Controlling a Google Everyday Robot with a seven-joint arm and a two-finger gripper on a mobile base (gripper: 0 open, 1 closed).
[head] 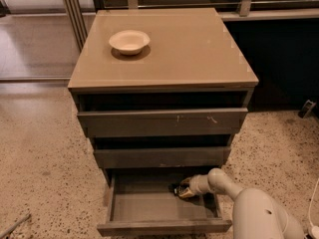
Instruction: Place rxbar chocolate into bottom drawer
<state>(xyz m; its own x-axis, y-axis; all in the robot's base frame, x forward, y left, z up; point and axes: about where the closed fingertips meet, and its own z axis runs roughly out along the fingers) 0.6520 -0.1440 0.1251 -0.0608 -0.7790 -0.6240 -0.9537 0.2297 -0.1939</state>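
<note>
Nearly done: your gripper (185, 189) sits inside the open bottom drawer (144, 203), right of centre, rxbar chocolate (176, 188) at its tip; clamped or apart, you cannot tell. Left to do: confirm release, withdraw.

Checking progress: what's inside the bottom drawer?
The gripper, back right in the grey-brown bottom drawer tray, with the small black rxbar wrapper at its tip. Its rear is shadowed.
</note>
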